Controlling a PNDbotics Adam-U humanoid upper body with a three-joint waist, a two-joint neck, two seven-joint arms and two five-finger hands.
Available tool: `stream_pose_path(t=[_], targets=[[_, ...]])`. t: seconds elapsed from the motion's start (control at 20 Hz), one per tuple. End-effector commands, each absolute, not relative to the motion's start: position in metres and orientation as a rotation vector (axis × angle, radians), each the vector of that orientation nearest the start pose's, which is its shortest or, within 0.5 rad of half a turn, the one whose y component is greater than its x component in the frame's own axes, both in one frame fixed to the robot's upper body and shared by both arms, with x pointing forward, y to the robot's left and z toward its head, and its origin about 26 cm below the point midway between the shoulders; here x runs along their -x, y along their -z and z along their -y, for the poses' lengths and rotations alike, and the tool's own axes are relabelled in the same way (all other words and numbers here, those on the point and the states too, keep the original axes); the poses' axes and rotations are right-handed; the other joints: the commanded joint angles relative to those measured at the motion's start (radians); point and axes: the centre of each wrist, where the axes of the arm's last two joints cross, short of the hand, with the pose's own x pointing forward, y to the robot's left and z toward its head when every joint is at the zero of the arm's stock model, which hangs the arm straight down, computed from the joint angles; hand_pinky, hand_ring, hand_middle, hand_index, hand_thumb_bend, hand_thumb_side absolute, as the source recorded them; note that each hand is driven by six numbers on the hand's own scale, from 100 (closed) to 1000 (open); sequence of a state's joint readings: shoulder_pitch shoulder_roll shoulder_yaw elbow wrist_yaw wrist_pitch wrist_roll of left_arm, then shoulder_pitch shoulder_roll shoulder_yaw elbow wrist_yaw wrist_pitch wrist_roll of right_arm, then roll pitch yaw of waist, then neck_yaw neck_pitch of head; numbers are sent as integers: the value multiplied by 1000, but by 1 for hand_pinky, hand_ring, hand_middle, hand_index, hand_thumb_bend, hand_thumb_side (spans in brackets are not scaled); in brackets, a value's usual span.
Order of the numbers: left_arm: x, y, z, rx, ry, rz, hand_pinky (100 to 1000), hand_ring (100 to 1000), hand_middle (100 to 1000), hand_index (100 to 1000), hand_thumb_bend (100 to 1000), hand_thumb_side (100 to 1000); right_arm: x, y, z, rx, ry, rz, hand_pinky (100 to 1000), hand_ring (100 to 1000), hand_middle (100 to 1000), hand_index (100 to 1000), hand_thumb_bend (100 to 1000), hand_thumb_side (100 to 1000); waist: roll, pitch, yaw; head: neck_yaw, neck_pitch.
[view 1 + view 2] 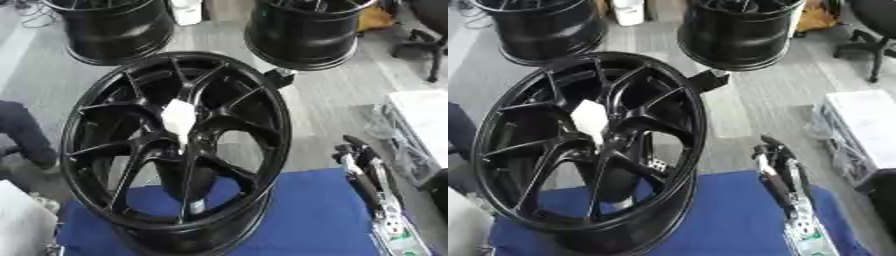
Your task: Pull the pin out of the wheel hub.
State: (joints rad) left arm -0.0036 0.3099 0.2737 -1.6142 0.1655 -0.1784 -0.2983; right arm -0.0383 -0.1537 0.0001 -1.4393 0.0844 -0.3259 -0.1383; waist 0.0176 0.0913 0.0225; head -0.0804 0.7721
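the wheel hub, a black multi-spoke rim, sits over the blue-covered counter, its spoked face turned up. a white piece sits at the centre of the rim where the spokes meet; it cannot be determined from these views whether this is the pin. the rim sits over the blue cover near the counter's left side.

the right hand shows at the lower right, above the blue cover and well apart from the rim. its fingers point upward and are relaxed, not clenched, and grasp nothing. the forearm below it carries silver and white parts.

the left hand does not appear in either view.

two further black rims stand on the grey floor behind the counter. a white shelf unit stands at the right edge.
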Motion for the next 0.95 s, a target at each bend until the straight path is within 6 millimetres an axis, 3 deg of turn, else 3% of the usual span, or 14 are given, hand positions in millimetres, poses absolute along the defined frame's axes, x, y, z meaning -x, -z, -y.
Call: stream_pose_path(t=[0.05, 0.3, 0.95], targets=[[-266, -58, -369, -94, 105, 1844, 665, 612, 696, 804, 632, 684, -283, 26, 284, 269, -99, 1828, 708, 654, 642, 830, 100, 601, -3, -5, 5, -2, -2], [-270, -62, -353, -39, 84, 1810, 663, 608, 693, 803, 623, 687, -283, 26, 283, 267, -99, 1830, 708, 654, 642, 830, 100, 599, -7, -4, 7, 7, -2], [-271, -64, -345, -2, 100, 1799, 661, 603, 678, 792, 605, 695, -283, 26, 283, 269, -100, 1830, 708, 655, 643, 831, 100, 589, -10, -5, 14, 11, -2]])
